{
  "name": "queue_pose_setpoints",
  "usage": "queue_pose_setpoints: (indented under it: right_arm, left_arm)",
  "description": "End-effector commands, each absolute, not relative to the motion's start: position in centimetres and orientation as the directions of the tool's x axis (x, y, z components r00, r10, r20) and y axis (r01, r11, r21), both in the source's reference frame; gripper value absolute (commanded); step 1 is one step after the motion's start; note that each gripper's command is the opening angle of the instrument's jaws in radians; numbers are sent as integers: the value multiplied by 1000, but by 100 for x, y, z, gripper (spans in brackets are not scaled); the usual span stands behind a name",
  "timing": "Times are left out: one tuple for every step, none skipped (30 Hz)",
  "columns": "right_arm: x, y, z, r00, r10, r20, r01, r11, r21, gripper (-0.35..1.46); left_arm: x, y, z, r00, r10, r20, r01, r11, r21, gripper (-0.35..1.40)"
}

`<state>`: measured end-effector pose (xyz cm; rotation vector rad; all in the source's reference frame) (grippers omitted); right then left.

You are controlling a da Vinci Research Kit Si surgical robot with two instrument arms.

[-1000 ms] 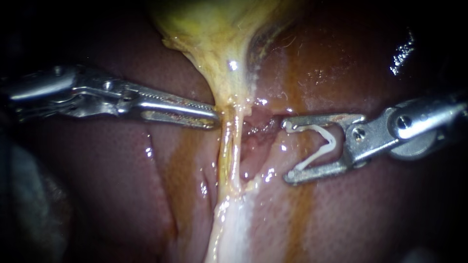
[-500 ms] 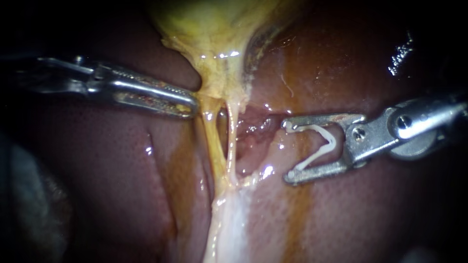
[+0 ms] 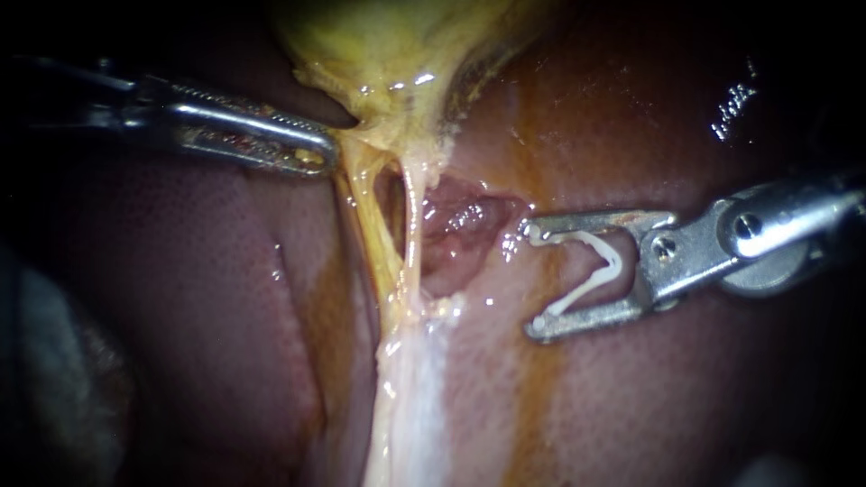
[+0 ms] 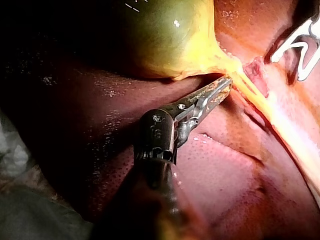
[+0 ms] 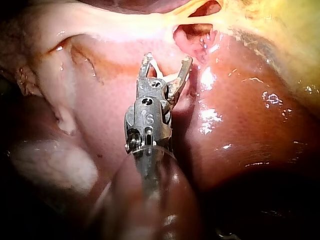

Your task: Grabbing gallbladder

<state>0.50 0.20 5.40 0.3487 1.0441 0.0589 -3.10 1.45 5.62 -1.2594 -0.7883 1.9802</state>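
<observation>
In the endoscope view there are two instruments. The left instrument is shiny metal with long thin jaws that have tiny teeth. Its jaws are pressed together and pinch the lower edge of the gallbladder, which is yellow, wet and soft, at the top middle. Two thin yellow tubes run down from there, stretched tight with a dark gap between them, and join one white band lower down. The right instrument has two short flat jaws standing wide apart. One white bent clip sits between them and touches both. There is open room between this instrument and the tubes, over a raw pink patch. The liver is smooth, dark red and dotted, all around. In the left wrist view, the left instrument bites the gallbladder where the round green-yellow bag narrows to a point. The liver lies under it, with folds. The white clip shows well ahead of it. In the right wrist view, the right instrument holds its jaws spread, with the clip inside. A pink hole lies just ahead of one jaw. The shiny liver lies beside it, and the yellow gallbladder is beyond that.
</observation>
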Motion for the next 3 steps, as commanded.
queue_pose_setpoints:
  right_arm:
    - [50, 20, 540, 506, 212, -836, 117, 944, 310, 50]
    - [50, 20, 540, 506, 212, -836, 117, 944, 310, 50]
    - [50, 20, 540, 506, 212, -836, 117, 944, 310, 50]
  left_arm:
    - [-310, 144, 562, -324, 783, -530, -205, -606, -769, -35]
    - [-310, 144, 562, -324, 783, -531, -205, -606, -769, -35]
    - [-311, 143, 563, -324, 783, -531, -206, -606, -768, -35]
